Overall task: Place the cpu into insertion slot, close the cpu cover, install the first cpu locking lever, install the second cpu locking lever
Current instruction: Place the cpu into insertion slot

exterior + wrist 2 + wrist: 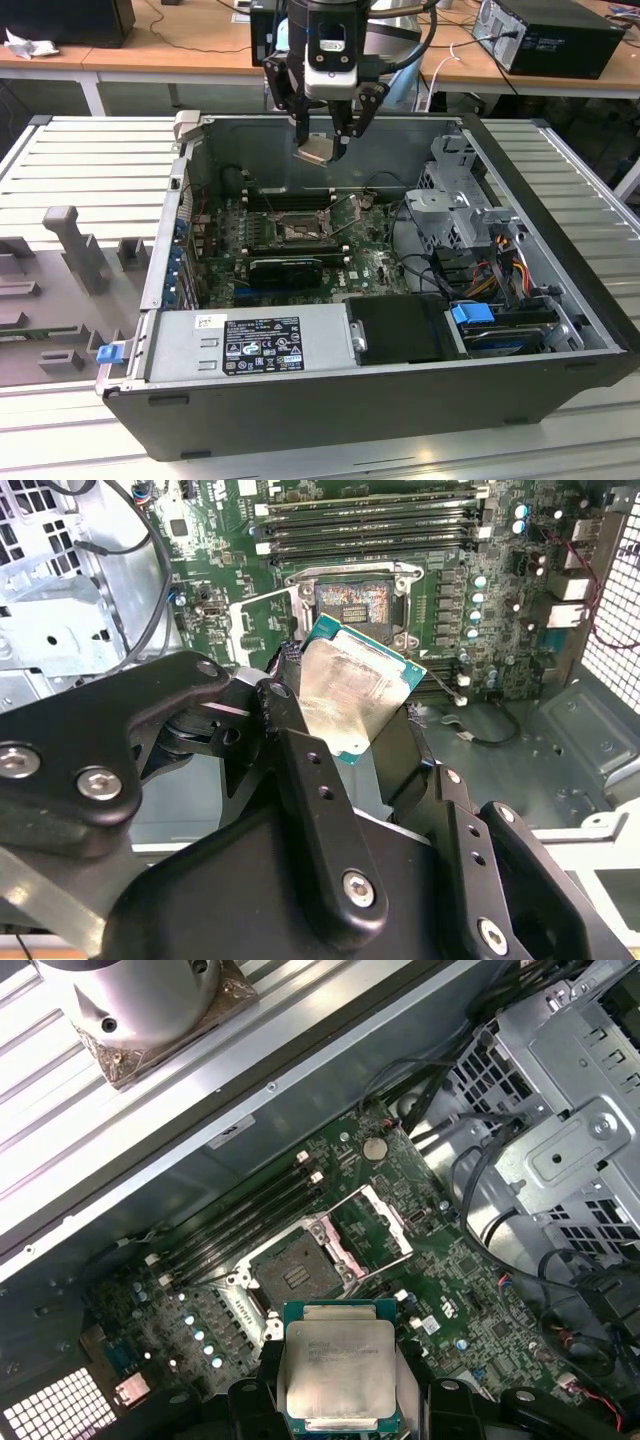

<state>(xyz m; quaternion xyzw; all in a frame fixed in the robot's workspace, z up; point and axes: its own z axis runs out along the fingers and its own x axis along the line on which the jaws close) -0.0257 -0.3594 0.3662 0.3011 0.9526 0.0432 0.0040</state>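
The cpu [338, 1370] is shiny silver with a blue-green edge, the board [478, 1298] is green, and the case [350, 410] is dark grey.

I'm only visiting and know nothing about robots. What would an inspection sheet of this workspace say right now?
Surface: ribbed metal table carrying an open computer case.
Job's things: cpu held above the case; insertion slot empty; cpu cover swung open.
Clutter: grey moulded fixtures on the exterior view's left.
Tool: shut on the cpu.
Cables: coloured wires beside the drive cage.
Surroundings: wooden benches behind, with a black box.
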